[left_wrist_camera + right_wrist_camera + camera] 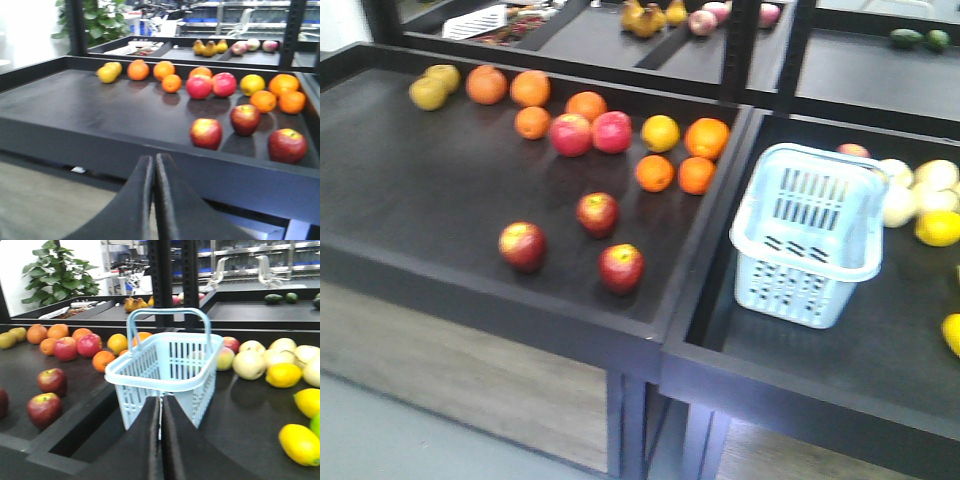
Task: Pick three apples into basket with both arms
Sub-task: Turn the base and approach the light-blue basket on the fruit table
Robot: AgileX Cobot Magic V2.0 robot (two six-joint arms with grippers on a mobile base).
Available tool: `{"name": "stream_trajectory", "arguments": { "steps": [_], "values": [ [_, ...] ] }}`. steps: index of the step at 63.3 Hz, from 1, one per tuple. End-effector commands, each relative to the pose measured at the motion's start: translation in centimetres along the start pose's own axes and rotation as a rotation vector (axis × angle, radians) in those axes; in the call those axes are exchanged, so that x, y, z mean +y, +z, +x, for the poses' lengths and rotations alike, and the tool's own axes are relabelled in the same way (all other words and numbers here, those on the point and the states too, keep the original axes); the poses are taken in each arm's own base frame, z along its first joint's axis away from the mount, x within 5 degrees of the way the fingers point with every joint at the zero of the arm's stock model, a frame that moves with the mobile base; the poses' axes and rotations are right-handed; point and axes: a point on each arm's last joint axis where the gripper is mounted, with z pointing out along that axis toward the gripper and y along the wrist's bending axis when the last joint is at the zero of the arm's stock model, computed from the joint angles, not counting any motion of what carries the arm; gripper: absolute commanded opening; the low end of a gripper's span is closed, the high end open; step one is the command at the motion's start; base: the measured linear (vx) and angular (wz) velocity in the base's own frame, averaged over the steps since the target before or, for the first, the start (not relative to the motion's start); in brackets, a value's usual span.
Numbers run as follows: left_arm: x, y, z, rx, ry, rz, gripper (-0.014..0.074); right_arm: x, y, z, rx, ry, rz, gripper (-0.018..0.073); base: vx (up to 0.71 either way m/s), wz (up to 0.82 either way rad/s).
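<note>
— The left gripper (pixel 154 159), how does it stand?
— Clenched. Its two black fingers press together with nothing between them, low in front of the near edge of the left black display tray (pixel 420 180).
— And the right gripper (pixel 161 399)?
— Clenched the same way and holding nothing. The pale blue slotted plastic basket (pixel 170 365) is straight ahead of it.
— Where are the three dark red apples (pixel 597 213)?
— All in the left tray, toward its near right corner and apart from one another. The leftmost apple (pixel 522 245) and the nearest apple (pixel 621 267) flank the one farther back.
— And the basket?
— Upright in the right black tray (pixel 880 330), close to its left wall, with the loop handles raised.
— What else is there?
— Round oranges (pixel 654 173) and two pink-red apples (pixel 591 133) lie behind the dark ones. Yellow lemons (pixel 283 374) lie to the right of the basket.
</note>
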Motion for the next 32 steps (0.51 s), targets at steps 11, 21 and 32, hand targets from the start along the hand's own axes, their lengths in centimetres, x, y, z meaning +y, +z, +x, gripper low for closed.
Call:
{"name": "stream_trajectory", "arguments": {
  "steps": [11,21,32],
  "values": [
    [-0.03,-0.08,-0.42,-0.077,-0.003,0.004,-0.0006,-0.05,-0.05,-0.19,-0.066,-0.019,0.006,-0.0004,0.08,-0.33],
    [-0.03,-0.08,-0.42,-0.077,-0.003,0.004,-0.0006,-0.05,-0.05,-0.19,-0.066,-0.019,0.006,-0.0004,0.09,-0.33],
    [-0.03,-0.08,-0.42,-0.077,-0.003,0.004,-0.0006,-0.05,-0.05,-0.19,-0.066,-0.019,0.006,-0.0004,0.08,-0.31]
  ]
}}
